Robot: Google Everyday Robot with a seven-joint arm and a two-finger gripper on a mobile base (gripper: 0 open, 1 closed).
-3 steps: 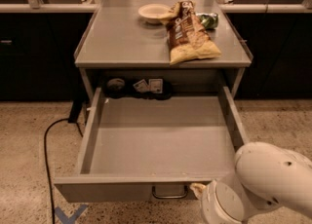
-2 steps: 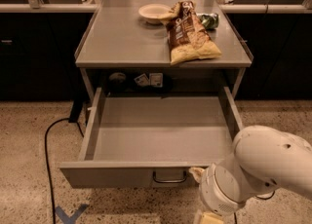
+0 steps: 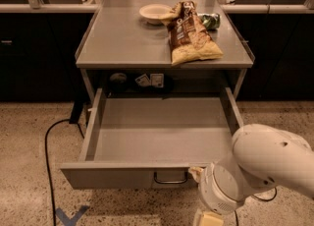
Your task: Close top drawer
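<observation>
Top drawer (image 3: pixel 157 136) is seen fully open; tool (image 3: pixel 195 173) is placed at its front beside handle (image 3: pixel 170 178), likely for pushing; tool is open.

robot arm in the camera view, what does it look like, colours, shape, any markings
The arm is smooth, off-white and bulbous, with a round joint cap dotted with small dark holes. A black cable shows near its wrist, but no markings. The gripper is a pale tip at the top drawer front, right of its handle.

It looks like a staff kitchen or canteen: grey metal worktop (image 3: pixel 122 38) with bowl (image 3: pixel 155 13) and chip bag (image 3: pixel 191 36), dark counters (image 3: pixel 39 53) behind, speckled floor (image 3: pixel 29 136); gripper (image 3: pixel 195 172) at drawer (image 3: pixel 108 176) front.
</observation>
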